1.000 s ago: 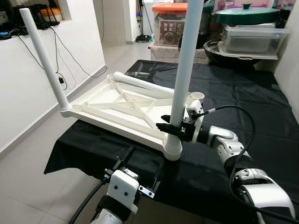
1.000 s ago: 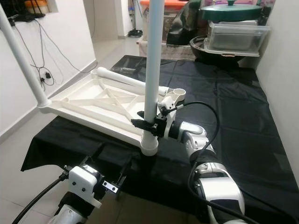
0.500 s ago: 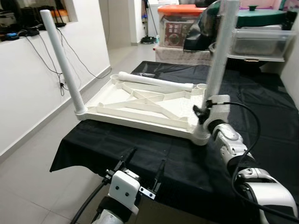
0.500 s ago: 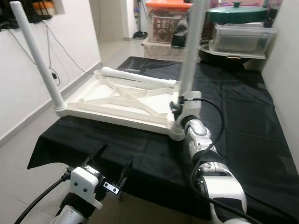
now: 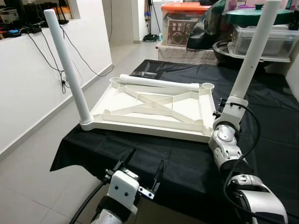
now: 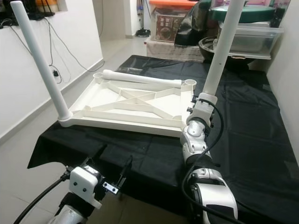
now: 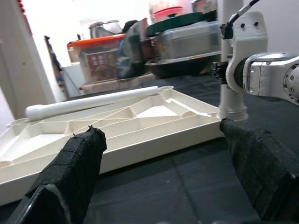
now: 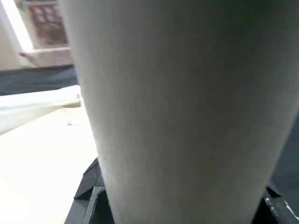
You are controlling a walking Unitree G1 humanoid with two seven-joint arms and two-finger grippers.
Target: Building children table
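A white table top [image 5: 154,109] lies upside down on the black cloth [image 5: 140,149]. One white leg [image 5: 67,65] stands in its near left corner. A second leg [image 5: 252,51] rises, leaning right, from the near right corner. My right gripper [image 5: 222,108] is shut on that leg just above its socket; in the right wrist view the leg [image 8: 187,102] sits between the black fingers [image 8: 91,184]. A loose third leg [image 5: 156,82] lies along the far edge between two empty sockets. My left gripper [image 5: 147,158] hangs open above the cloth's front edge, its fingers [image 7: 70,172] apart and holding nothing.
Behind the table stand an orange-lidded bin [image 5: 182,23], a clear storage box [image 5: 261,39] and a green lid [image 5: 252,14]. A white wall with hanging cables [image 5: 79,51] runs along the left, with bare floor [image 5: 37,154] beside the cloth's left edge.
My right gripper has swung the held leg and its corner to the right, and the table top now lies flat and square to me. The camera view has shifted too. The left gripper is unchanged.
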